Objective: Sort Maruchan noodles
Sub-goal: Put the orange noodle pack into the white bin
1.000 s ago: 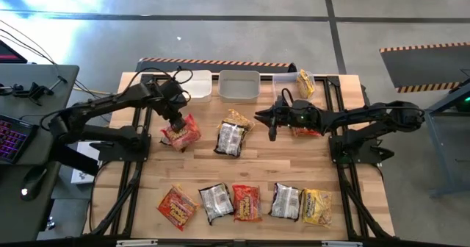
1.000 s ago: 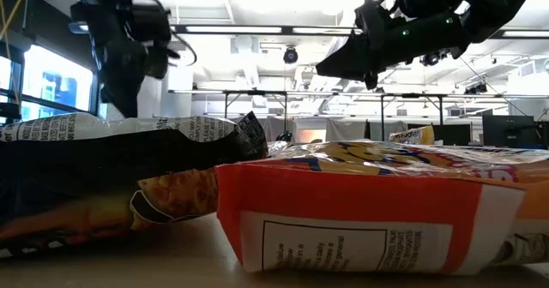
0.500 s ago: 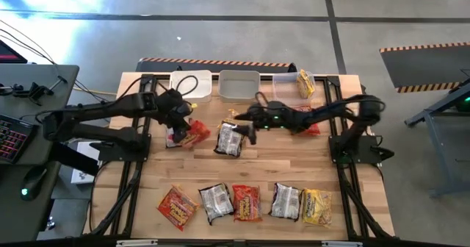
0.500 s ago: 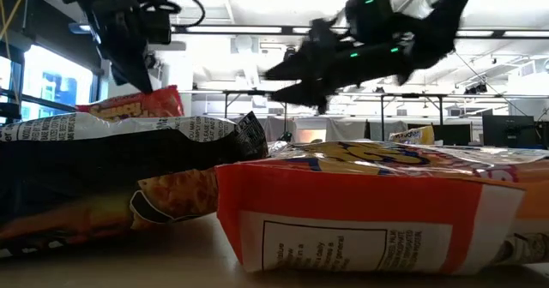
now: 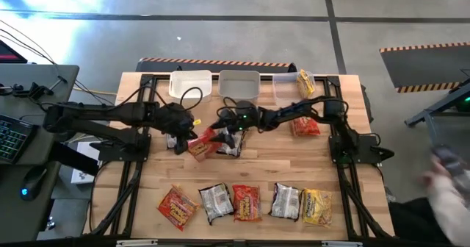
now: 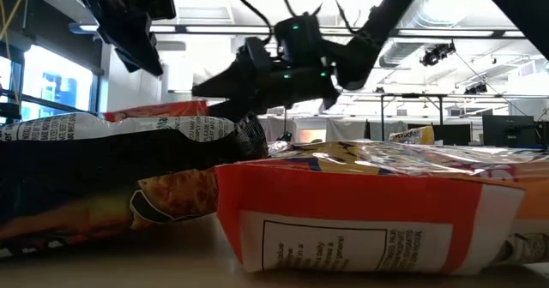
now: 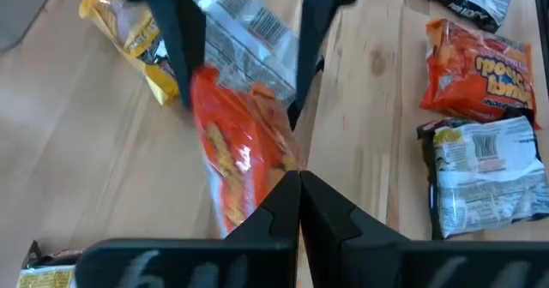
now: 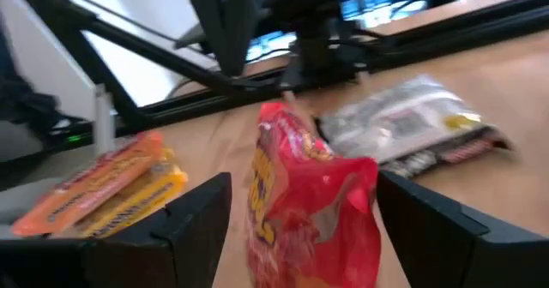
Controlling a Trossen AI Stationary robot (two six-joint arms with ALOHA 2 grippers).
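A red-orange noodle packet (image 5: 200, 145) hangs over the table's middle left, and my left gripper (image 5: 181, 135) is shut on it. My right gripper (image 5: 222, 131) has reached across from the right and is open. Its fingers stand on either side of the packet's free end (image 8: 309, 194); I cannot tell whether they touch it. A silver-and-dark packet (image 5: 233, 143) lies on the table just beside them, with a yellow one (image 7: 137, 39) past it. More packets lie in a row along the near edge. My left gripper pinches the left end of the red-orange packet (image 7: 257, 204) between its two shut fingers. It comes from the table's left, slanting down. The packet sticks out from the fingers toward the right, clear of the table (image 6: 154, 110).
Three pale bins (image 5: 189, 84) (image 5: 239, 85) (image 5: 286, 81) stand along the far edge; the right one holds a yellow packet (image 5: 305, 83). Another red packet (image 5: 305, 126) lies at the right. Several packets (image 5: 247, 201) line the near edge. A person's hand (image 5: 448, 179) shows beyond the table's right.
My left gripper has lifted the red-orange packet off the table and swung its free end toward the right. My right gripper has travelled from the right toward the table's left, opened, and come around that free end.
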